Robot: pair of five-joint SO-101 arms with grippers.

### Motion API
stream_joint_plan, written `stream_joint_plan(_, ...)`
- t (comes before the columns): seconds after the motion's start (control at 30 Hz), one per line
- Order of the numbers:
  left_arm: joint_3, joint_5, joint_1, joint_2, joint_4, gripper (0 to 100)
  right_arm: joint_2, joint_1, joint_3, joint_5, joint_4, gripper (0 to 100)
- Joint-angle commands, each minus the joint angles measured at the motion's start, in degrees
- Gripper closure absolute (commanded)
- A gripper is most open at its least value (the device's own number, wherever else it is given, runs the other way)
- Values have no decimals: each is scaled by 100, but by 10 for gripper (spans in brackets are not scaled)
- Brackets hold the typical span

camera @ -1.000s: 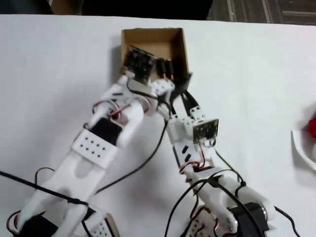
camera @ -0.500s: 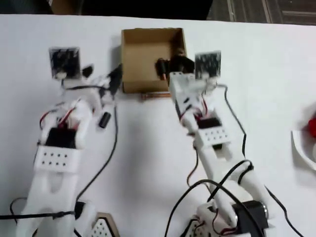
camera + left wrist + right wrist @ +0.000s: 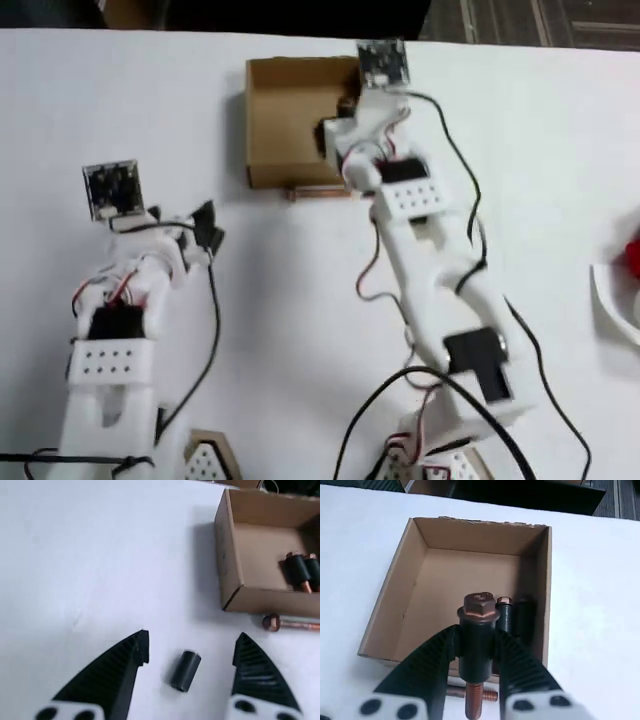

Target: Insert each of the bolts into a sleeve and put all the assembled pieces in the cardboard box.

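left wrist view: sleeve point(image 3: 185, 670) between fingers point(image 3: 118, 666)

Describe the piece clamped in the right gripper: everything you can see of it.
The assembled piece is a copper-coloured metal bolt pushed through a matte black cylindrical sleeve. Its flanged hex head sits against one end of the sleeve, and the threaded tip sticks out of the other. The right gripper holds it by the sleeve, one black ribbed finger on each side, and nothing else touches it. It appears to hang above the open cardboard box, near the wall on the arm's side.
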Motion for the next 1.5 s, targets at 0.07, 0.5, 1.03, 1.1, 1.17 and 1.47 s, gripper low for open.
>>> stream_joint_plan(0.07, 242, 18, -62, -149, -448, 721, 1349, -145, -2470, -18, 1015, 978)
stream_joint_plan(0.5, 541, 18, -62, -149, -765, 721, 4690, -286, -7499, -9, 2800, 978)
stream_joint_plan(1.03, 549, 18, -62, -149, -738, 721, 5780, -620, -8343, -9, 2844, 978)
stream_joint_plan(1.1, 549, 18, -62, -149, -730, 721, 5842, -620, -8334, -9, 2844, 978)
stream_joint_plan(1.17, 549, 18, -62, -149, -721, 721, 5930, -602, -8343, -9, 2844, 977)
stream_joint_plan(1.47, 673, 18, -62, -185, -765, 721, 6132, -435, -8360, -9, 2756, 975)
